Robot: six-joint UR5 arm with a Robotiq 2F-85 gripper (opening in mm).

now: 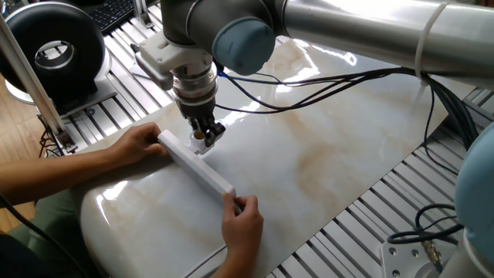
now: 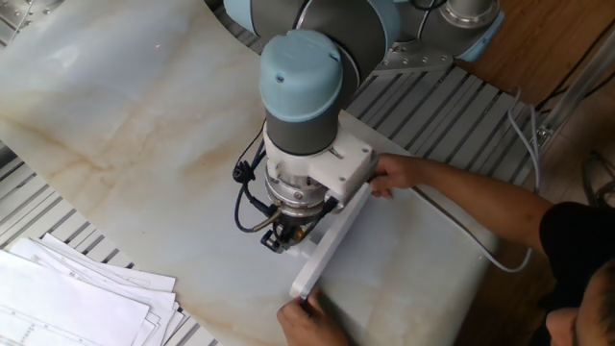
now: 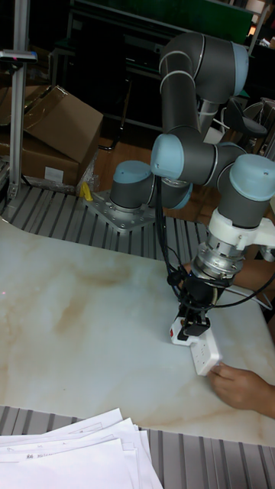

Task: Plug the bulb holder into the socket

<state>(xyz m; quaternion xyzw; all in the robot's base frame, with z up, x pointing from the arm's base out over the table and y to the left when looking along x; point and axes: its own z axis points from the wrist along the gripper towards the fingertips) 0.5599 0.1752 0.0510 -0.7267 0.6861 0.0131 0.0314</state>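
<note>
On the marble table (image 1: pixel 324 154), two hands steady the socket (image 1: pixel 197 164); the gripper (image 1: pixel 202 139) seems clamped on the bulb holder (image 3: pixel 182 331), pressed against the socket's side, near its middle.

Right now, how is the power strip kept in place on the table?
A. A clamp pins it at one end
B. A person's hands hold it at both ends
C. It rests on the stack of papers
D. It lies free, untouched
B: one hand grips the far end of the socket and another hand the near end, while the gripper holds the bulb holder at its side.
</note>
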